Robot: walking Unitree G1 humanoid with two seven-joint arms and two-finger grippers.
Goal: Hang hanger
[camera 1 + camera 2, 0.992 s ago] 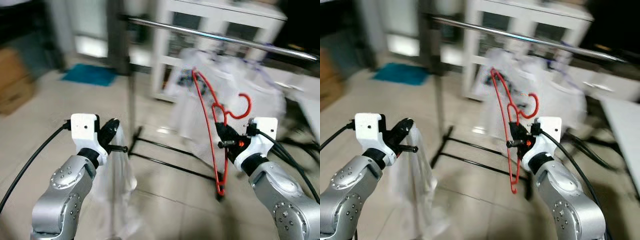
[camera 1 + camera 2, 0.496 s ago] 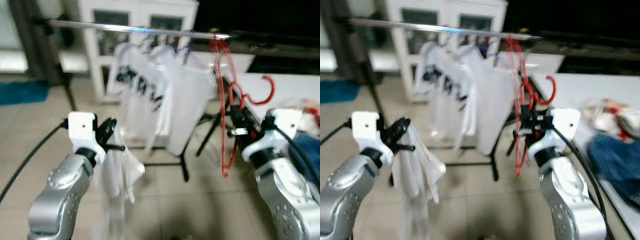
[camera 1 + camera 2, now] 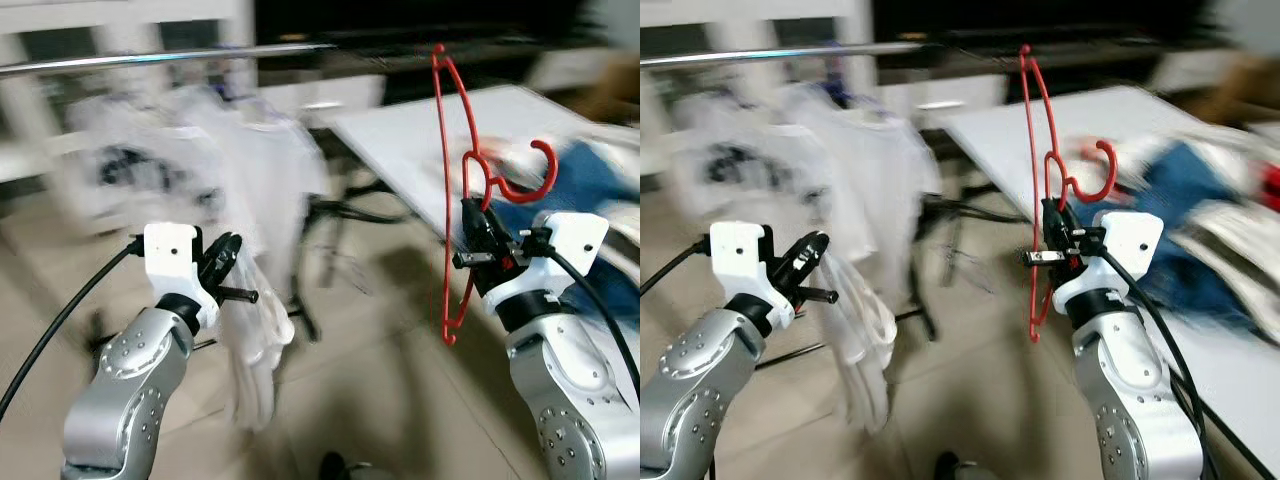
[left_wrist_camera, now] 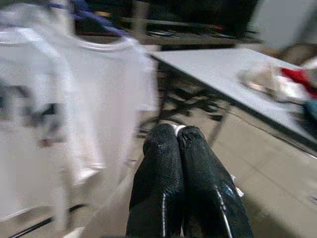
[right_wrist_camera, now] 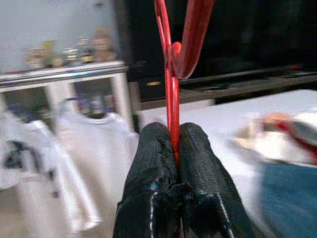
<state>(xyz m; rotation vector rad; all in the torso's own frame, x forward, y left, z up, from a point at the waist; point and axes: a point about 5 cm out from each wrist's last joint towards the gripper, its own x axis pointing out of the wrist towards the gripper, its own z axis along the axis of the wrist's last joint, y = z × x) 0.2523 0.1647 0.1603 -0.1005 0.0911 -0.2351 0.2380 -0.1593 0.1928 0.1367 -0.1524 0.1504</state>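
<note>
Between our two raised arms, we note the right gripper [image 3: 470, 232] clamped on the red hanger [image 3: 448, 200], well short of the rail [image 3: 170, 58]. Left gripper [image 3: 232, 262] pinches a white garment [image 3: 250, 340]. Risk: the hanger swings (views are blurred). Versus earlier, our view has turned toward the table [image 3: 420, 140].

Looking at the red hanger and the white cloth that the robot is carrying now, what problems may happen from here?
1. The right gripper pinches the red hanger only on its thin wire, so the hanger may twist or slip.
2. The white garment hangs loose from the left gripper, shut on one edge, and may slide out or catch on something.
3. The head views are blurred and the rail lies off to the left, so aiming the hook now could miss.
</note>
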